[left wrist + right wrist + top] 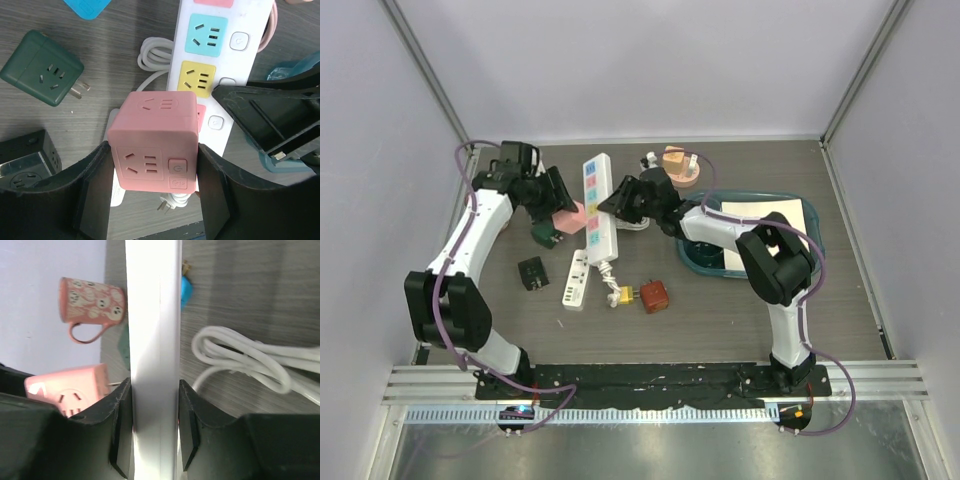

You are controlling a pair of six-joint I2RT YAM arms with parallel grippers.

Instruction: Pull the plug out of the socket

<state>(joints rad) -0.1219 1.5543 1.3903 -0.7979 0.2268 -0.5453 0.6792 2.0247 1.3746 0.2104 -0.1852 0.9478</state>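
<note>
The plug is a pink cube adapter (570, 216) (155, 135) (65, 387). My left gripper (563, 205) (155, 172) is shut on it, one finger pressed against each side. The socket is a long white power strip (598, 200) (210, 40) (152, 315) with coloured outlets. My right gripper (620, 205) (155, 410) is shut on the strip's front and back. In the right wrist view the cube sits just left of the strip, with a thin metal prong showing in the small gap between them. In the left wrist view the cube hides part of the strip's pink outlet.
A green cube adapter (543, 235) (42, 67) and a black one (532, 272) (25, 165) lie left of the strip. A small white strip (576, 280), a yellow plug (623, 296) and a brown cube (654, 296) lie nearer. A pink mug (678, 165) (92, 302), a teal tray (700, 262) and a coiled white cord (250, 360) are also close.
</note>
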